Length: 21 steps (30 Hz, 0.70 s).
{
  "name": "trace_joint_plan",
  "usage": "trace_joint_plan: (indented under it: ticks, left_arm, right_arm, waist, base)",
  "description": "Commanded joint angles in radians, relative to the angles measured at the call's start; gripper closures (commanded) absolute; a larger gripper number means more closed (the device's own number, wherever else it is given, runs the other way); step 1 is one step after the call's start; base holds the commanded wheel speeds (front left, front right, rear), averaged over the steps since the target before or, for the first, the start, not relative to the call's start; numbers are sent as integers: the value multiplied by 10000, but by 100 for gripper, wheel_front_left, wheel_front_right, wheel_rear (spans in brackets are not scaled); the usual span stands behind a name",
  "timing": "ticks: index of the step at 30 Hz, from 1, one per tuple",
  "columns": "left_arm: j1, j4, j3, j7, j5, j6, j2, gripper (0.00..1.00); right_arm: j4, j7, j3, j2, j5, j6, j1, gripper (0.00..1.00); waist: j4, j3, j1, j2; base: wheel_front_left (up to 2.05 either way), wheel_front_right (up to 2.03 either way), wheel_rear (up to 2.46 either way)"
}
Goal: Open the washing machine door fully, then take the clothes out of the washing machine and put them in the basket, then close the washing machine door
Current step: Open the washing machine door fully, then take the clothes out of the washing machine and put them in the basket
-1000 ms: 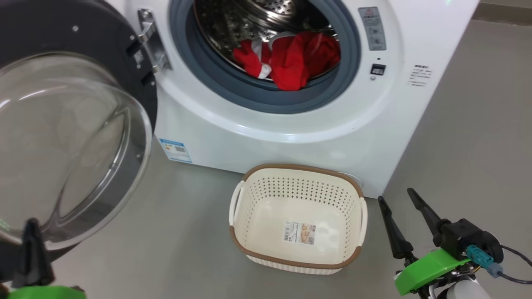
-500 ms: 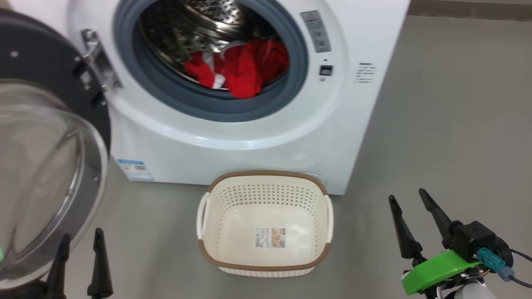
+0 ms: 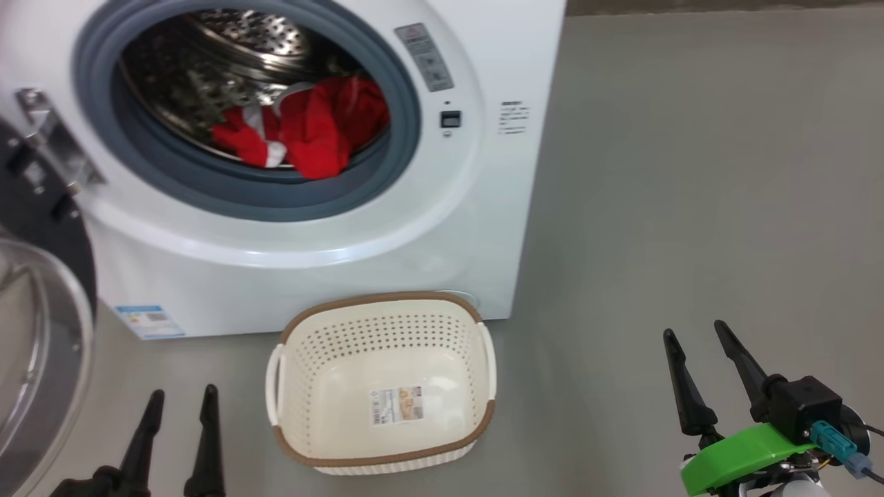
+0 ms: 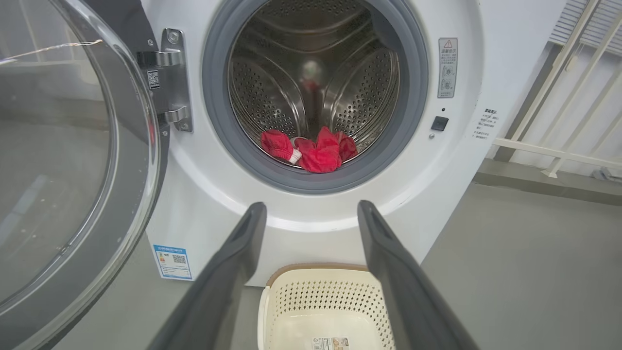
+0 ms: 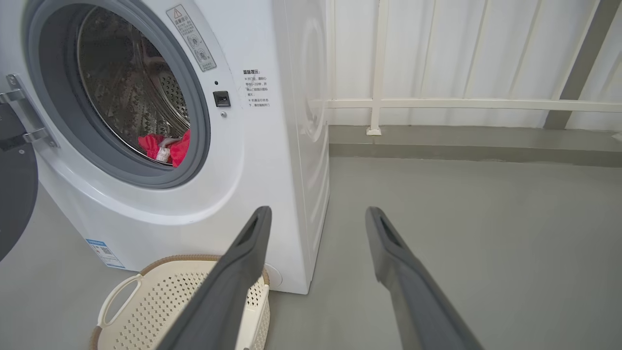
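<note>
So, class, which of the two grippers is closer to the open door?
The left gripper, right beside the door; the right gripper sits far off, beyond the basket.

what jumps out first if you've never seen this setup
Bright red clothes heaped at the front of the steel drum jump out first, inside the white washing machine. Its big glass door stands swung open at the left, and an empty cream basket sits on the grey floor just before it.
</note>
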Motion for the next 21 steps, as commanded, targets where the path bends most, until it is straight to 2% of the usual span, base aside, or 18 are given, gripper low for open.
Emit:
trace_joint_plan:
  ticks: [1,7,21]
  left_arm:
    - [-43,-270,180,-51,-72,-55,159,0]
    - [57,-451,-97,-51,-125,-55,111,0]
    - [22,-691,-234,-51,-86,-55,234,0]
  right_arm:
    - [-311,-65,164,-42,-26,63,-53,0]
    - [-365,-65,77,-60,-11,63,28,0]
    - [-499,-65,-94,-56,-22,63,209,0]
  waist:
    - [-409,9,0,0]
    - [-808,-1,0,0]
    - [-963,53,0,0]
  base:
    - [0,0,0]
    - [0,0,0]
    - [0,0,0]
